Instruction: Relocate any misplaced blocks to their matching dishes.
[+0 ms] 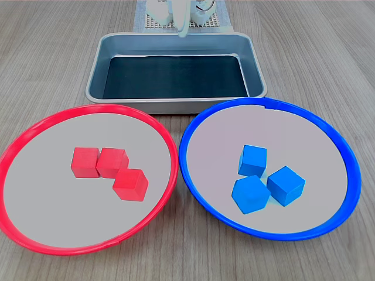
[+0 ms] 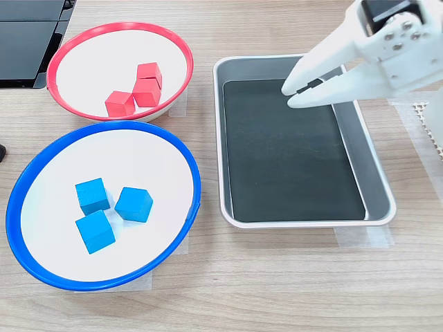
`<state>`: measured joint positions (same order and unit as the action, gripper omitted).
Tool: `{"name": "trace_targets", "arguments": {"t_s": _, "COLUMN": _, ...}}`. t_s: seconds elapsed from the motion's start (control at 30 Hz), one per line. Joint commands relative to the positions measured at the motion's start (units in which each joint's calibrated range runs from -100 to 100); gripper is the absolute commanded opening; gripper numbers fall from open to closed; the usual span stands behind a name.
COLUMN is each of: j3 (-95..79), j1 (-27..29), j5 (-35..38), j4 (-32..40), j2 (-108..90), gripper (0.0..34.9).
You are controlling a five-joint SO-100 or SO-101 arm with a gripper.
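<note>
All sorting appears complete. The red-rimmed dish (image 1: 35, 126) holds three red cubes (image 1: 108, 170), clustered touching one another near its centre. The blue-rimmed dish (image 1: 345, 146) holds three blue cubes (image 1: 263, 181), likewise grouped. No cube of the wrong colour shows in either dish, and none lies on the surface (image 1: 328, 47). Both exterior views agree on this.

The grey metal tray (image 2: 377, 173) sits at the surface's far edge in the first exterior view, behind both dishes; its dark bottom is bare.

The end effector (image 2: 294, 93) hangs above the tray's interior in the second exterior view, its jaws slightly parted and holding nothing.

Recommended procedure for the step in hand, judged to be verification and retreat:

1. Confirm the colour match in each dish from both views before moving.
2. Keep the end effector high; the tray walls and dish rims stand proud of the surface.
3. Withdraw over the tray, not across the dishes, so no grouped cube gets nudged.
4. Leave the jaws unloaded.
</note>
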<state>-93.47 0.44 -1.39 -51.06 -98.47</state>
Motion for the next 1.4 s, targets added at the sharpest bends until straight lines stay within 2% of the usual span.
{"name": "trace_targets", "arguments": {"t_s": 0.0, "j3": -0.6, "j1": 0.5, "j5": 0.7, "j4": -0.1, "j2": -0.5, "gripper": 0.4}}
{"name": "trace_targets", "arguments": {"t_s": 0.17, "j3": -3.4, "j1": 0.7, "j5": 1.4, "j4": 1.8, "j2": -0.5, "gripper": 0.4}}
{"name": "trace_targets", "arguments": {"t_s": 0.53, "j3": -5.3, "j1": 0.6, "j5": 1.3, "j4": -0.3, "j2": -0.5, "gripper": 0.4}}
{"name": "trace_targets", "arguments": {"t_s": 1.37, "j3": -5.6, "j1": 0.9, "j5": 0.8, "j4": 0.3, "j2": -0.5, "gripper": 0.4}}
